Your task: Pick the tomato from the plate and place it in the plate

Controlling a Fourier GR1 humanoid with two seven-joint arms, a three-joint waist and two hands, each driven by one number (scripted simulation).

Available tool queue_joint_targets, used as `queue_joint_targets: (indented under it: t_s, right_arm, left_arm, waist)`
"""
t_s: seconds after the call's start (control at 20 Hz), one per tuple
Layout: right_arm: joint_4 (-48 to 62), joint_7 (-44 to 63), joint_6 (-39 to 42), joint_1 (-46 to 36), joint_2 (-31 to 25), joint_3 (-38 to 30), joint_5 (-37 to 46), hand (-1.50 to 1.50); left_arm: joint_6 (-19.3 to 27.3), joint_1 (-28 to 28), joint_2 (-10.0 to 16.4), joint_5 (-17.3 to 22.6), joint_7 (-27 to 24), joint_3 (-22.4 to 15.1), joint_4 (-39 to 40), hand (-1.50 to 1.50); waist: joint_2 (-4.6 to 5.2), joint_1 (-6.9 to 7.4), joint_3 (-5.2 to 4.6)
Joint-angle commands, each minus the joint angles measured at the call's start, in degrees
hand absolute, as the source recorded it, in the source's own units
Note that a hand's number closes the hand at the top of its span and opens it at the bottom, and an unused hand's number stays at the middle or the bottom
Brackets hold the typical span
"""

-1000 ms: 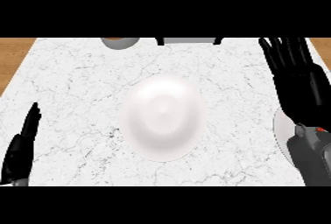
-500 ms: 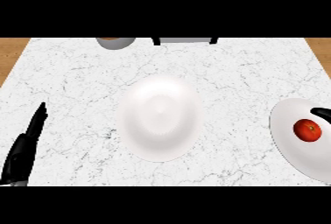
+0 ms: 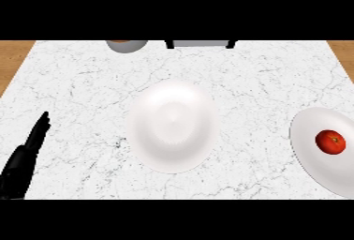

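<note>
A red tomato (image 3: 331, 141) lies on a white plate (image 3: 313, 159) at the right edge of the head view. A second white plate (image 3: 172, 124), with nothing on it, sits in the middle of the marble counter. My left hand (image 3: 24, 158) shows at the lower left, seen edge-on with straight fingers pointing up, far from both plates. My right hand is out of the picture.
A grey bowl (image 3: 126, 45) stands at the counter's far edge, left of centre. Beside it is a grey box with dark feet (image 3: 201, 44). Wooden floor shows past the counter's left and right far corners.
A second ago my right hand and forearm stood over the right plate and hid the tomato. They have left the view, uncovering the plate and tomato. My left hand has hardly moved.
</note>
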Motion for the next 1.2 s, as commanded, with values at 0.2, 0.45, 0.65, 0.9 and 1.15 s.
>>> queue_joint_targets:
  t_s: [0.2, 0.45, 0.65, 0.9, 1.15]
  right_arm:
    - [-0.9, 8.6, 7.8, 3.9, -14.5, 3.1, 9.6, -1.50]
    - [4.4, 13.9, 13.0, 1.0, -21.7, 2.2, 11.2, -1.50]
    - [9.2, 15.6, 14.5, -2.8, -22.3, 8.1, 17.6, -1.50]
    - [15.4, 16.2, 21.3, -9.0, -23.2, 11.9, 20.8, -1.50]
    - [18.9, 16.8, 21.7, -14.4, -20.9, 19.1, 29.7, -1.50]
  left_arm:
    - [-1.3, 0.6, -0.6, -0.3, -1.9, -0.1, 0.3, 0.00]
    - [-0.3, -2.2, -1.7, -1.3, 0.7, 0.3, 0.2, 0.00]
    - [-0.3, 0.6, -1.8, -2.9, 1.3, -0.7, -2.8, 0.00]
    - [-2.4, -4.4, -2.6, -2.3, -0.7, 1.5, 3.3, 0.00]
    - [-2.6, -3.6, -2.9, -3.3, 2.0, 1.2, 1.1, 0.00]
  waist:
    - [0.18, 1.21, -0.12]
    - [0.21, 1.10, -0.06]
    - [0.25, 1.92, -0.01]
    - [0.28, 1.23, -0.03]
    - [0.34, 1.71, -0.02]
